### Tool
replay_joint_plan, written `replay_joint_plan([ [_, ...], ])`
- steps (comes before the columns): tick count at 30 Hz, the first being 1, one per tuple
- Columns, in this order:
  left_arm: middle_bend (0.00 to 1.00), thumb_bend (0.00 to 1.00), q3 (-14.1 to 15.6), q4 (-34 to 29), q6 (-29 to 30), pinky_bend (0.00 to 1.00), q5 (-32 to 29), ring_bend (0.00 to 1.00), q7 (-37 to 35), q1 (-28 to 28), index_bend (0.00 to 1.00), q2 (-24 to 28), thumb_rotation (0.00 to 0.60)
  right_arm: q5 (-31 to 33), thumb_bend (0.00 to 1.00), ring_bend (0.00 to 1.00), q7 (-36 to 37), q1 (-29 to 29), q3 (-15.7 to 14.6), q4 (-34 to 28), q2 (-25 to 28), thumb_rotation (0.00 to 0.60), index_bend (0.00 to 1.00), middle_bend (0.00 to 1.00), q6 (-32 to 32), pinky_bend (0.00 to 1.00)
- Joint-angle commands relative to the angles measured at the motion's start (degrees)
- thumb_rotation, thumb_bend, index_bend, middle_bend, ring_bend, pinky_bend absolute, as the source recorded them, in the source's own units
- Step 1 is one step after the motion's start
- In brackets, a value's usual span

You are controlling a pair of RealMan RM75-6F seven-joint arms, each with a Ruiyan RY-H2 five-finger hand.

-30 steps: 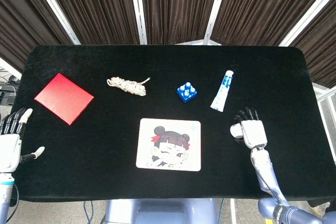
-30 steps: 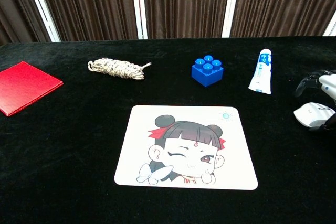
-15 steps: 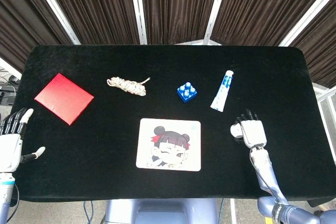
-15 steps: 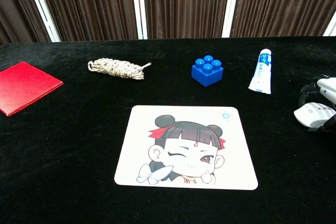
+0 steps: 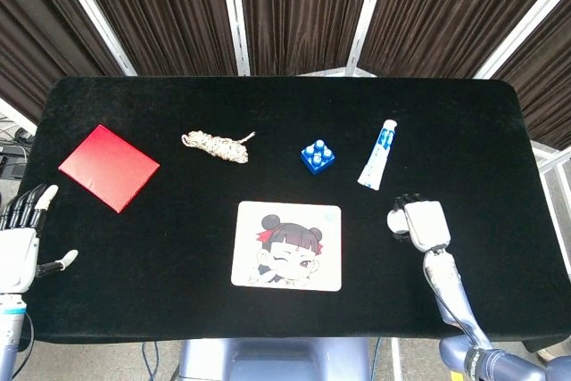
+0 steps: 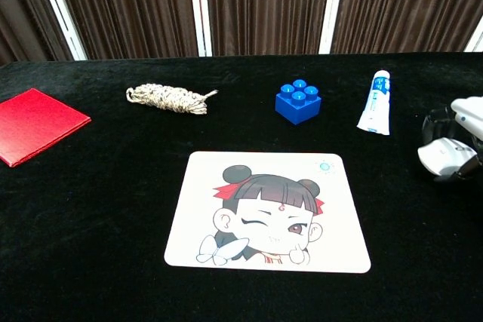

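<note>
Two hands showing: right hand (image 5: 421, 223) is down at the table top w/ fingers curling in, holding nothing, just near-right of the toothpaste tube (image 5: 378, 153), which is lying right of the blue block (image 5: 318, 156). Left hand (image 5: 20, 243) is hovering at the near-left table edge, fingers spread, empty.

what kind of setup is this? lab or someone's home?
Likely a lab or data-collection booth: a table draped in black cloth, dark curtains behind, and unrelated props laid out apart, such as a toothpaste tube and toy block.
</note>
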Motion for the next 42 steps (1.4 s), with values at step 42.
replay_joint_plan([
  [42, 0.0, 0.12, -2.4, -0.6, 0.0, 0.0, -3.6, 0.0, -3.0, 0.2, 0.0, 2.4, 0.6, -21.9, 0.06, 0.47, -0.3, 11.0, -5.0, 2.7, -12.8, 0.6, 0.65, 0.59, 7.9, 0.59],
])
